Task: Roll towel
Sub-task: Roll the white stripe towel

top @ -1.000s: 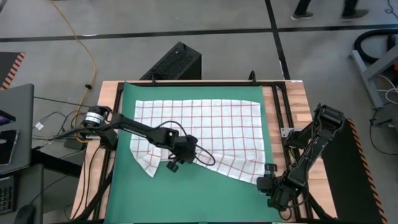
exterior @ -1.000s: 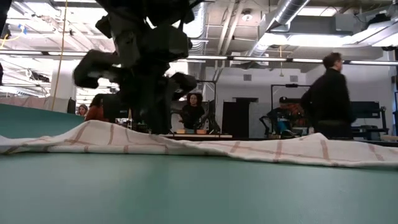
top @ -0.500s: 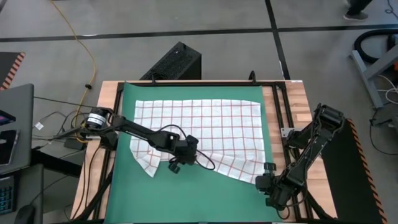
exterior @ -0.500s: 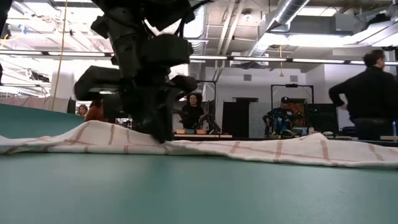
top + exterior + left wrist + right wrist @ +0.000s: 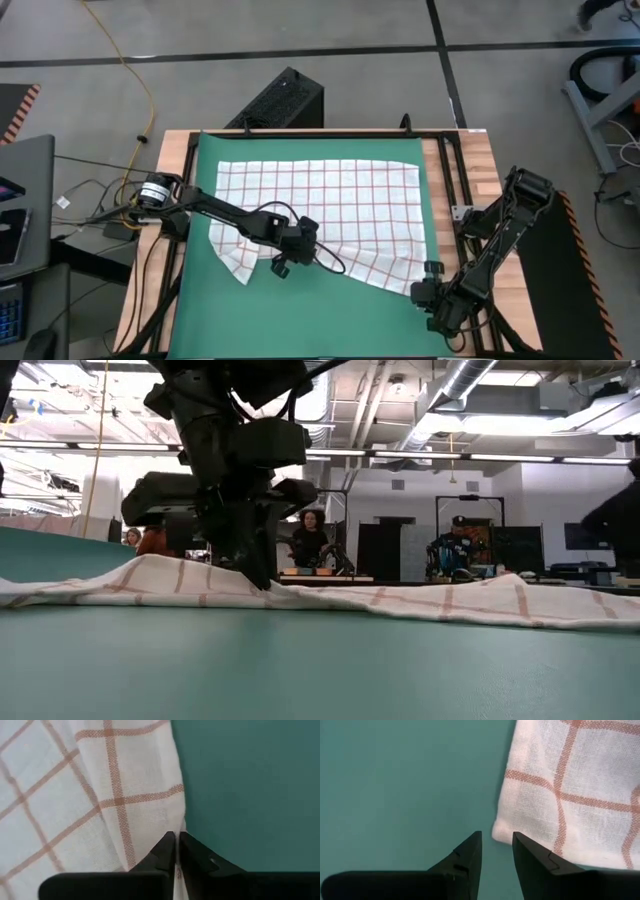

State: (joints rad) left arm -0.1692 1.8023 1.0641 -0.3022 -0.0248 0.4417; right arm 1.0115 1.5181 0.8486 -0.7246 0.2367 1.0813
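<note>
The towel (image 5: 320, 215) lies spread on the green mat (image 5: 310, 310) that covers the tabletop (image 5: 492, 160). In the high view it takes the upper and middle part of the mat. Its upper edge is nearly straight, while its lower edge runs slanted from the left down to a corner at the lower right of the mat. At the lower left one part of the cloth is folded and hangs as a flap toward the bottom of the frame.

The left hand (image 5: 290, 252) is near the middle of the high view, on the lower edge of the towel. In the left wrist view its two fingers (image 5: 162, 851) are pressed together with the edge of the cloth (image 5: 100, 795) between them, so it is clamped on the towel. In the low view this hand (image 5: 255, 575) comes down from above and meets the cloth at the left of centre, where the towel (image 5: 420, 600) rises in a low ridge.

The right hand (image 5: 428, 290) is at the lower right of the high view, just beside the lower right corner of the towel. Its fingers (image 5: 465, 857) stand apart, and the corner (image 5: 570, 795) lies just in front of them, not gripped.

People (image 5: 310, 540) are in the room behind the tabletop in the low view.
</note>
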